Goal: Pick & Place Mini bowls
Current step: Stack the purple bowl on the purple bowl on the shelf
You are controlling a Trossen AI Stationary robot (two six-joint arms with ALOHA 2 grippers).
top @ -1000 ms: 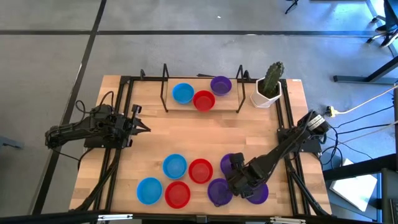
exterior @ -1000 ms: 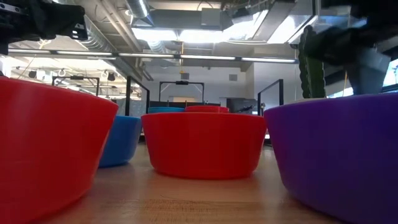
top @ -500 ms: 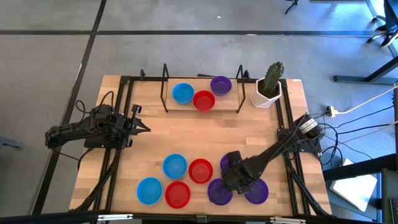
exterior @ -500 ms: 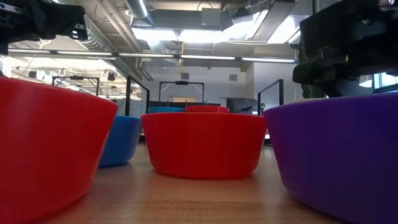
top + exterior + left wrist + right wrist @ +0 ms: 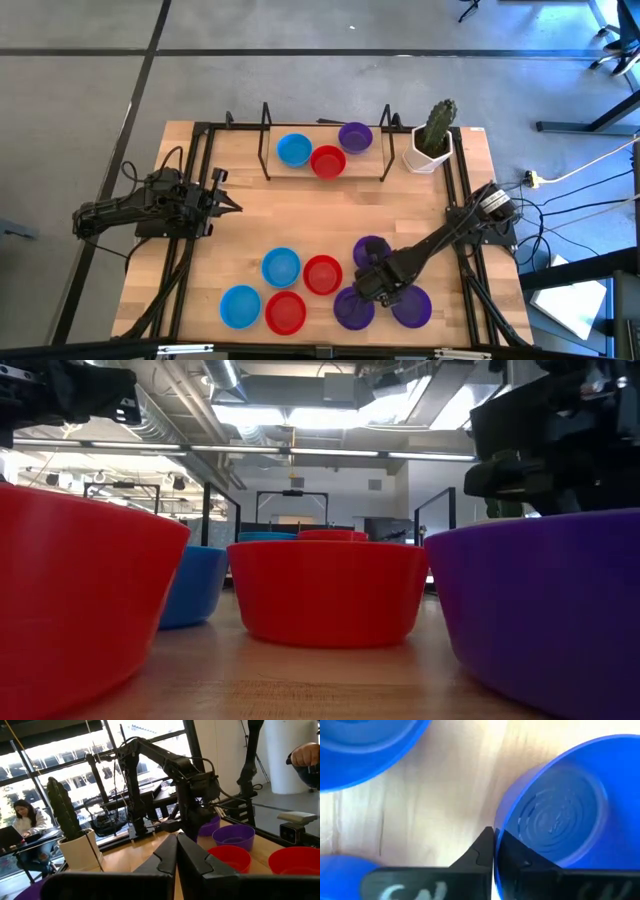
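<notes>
Near the front right of the table (image 5: 420, 215), the right gripper (image 5: 372, 290) has its fingers pinched on the rim of a purple bowl (image 5: 351, 308). Grasping looks done; lifting comes next. Bowls visible: four purple, three red, three blue. The left gripper (image 5: 232, 207), fingers together, holds nothing.
</notes>
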